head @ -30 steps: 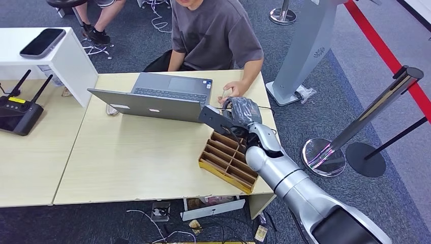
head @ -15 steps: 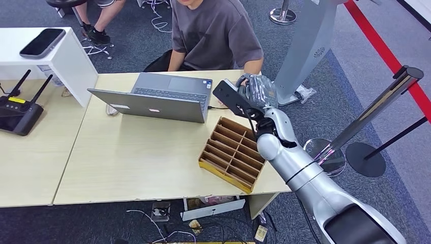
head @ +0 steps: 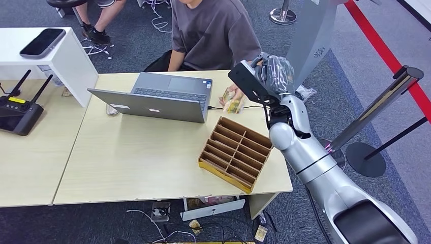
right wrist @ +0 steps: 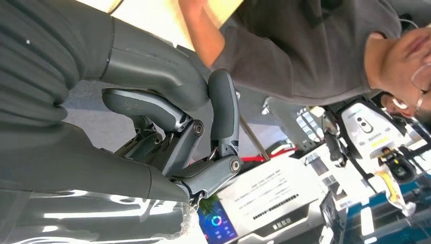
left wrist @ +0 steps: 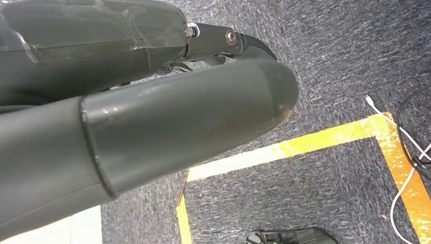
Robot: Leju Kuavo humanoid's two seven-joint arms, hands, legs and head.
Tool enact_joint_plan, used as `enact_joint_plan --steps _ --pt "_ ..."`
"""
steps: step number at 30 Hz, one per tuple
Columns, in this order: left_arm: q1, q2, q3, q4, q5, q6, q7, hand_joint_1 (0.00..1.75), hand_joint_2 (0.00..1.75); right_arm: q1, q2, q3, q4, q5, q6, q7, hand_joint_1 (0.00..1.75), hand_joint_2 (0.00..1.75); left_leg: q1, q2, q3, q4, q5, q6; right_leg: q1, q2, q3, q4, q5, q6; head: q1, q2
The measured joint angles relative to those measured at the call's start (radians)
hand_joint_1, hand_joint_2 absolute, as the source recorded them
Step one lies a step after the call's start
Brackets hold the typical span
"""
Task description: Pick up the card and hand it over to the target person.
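Note:
The card (head: 233,105), a small yellowish one, is in the hand (head: 231,93) of the person (head: 213,30) seated behind the table, just right of the laptop. My right hand (head: 272,71) is raised above the table's far right corner, up and to the right of the card, and holds nothing. In the right wrist view its fingers (right wrist: 223,112) are bent, with a fingertip touching the thumb (right wrist: 152,66). My left hand (left wrist: 152,117) hangs over grey carpet, nothing in it.
A brown slotted wooden organizer (head: 235,152) sits at the table's near right, just left of my right arm. An open laptop (head: 152,101) stands mid-table. A black remote controller (head: 18,114) lies on the left table. Stanchion posts (head: 373,109) stand to the right.
My right hand has lifted up and to the right, away from the person's hand at the table. The card now shows in the person's hand.

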Motion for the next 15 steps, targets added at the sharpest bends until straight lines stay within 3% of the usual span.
enact_joint_plan --steps 7,11,12,15 --pt "0.000 -0.003 -0.008 -0.001 -0.008 0.011 -0.002 0.00 0.00 -0.036 0.054 -0.032 0.195 -0.105 -0.025 -0.072 1.68 1.75 0.000 0.000 0.000 0.000 0.000 0.000 0.000 0.000 0.000 0.001 -0.001 0.000 0.000 0.000" --pt "0.000 -0.002 -0.008 -0.002 -0.009 0.014 -0.004 0.00 0.00 -0.044 0.063 -0.032 0.210 -0.117 -0.028 -0.089 1.58 1.75 0.000 0.000 -0.001 0.001 -0.001 0.000 0.000 0.000 0.000 0.002 -0.001 0.000 0.000 0.000" --pt "0.000 -0.002 -0.008 -0.002 -0.009 0.015 -0.004 0.00 0.00 -0.046 0.065 -0.030 0.209 -0.119 -0.030 -0.093 1.44 1.75 0.000 0.000 -0.001 0.001 -0.001 0.000 0.000 0.000 -0.001 0.002 -0.001 0.000 0.000 0.000" --pt "-0.001 -0.002 -0.007 -0.002 -0.008 0.017 -0.005 0.00 0.00 -0.037 0.064 -0.024 0.189 -0.129 -0.031 -0.102 0.35 1.75 0.000 0.000 -0.001 0.001 -0.001 0.000 0.000 0.000 -0.001 0.002 -0.001 0.000 0.000 0.000"
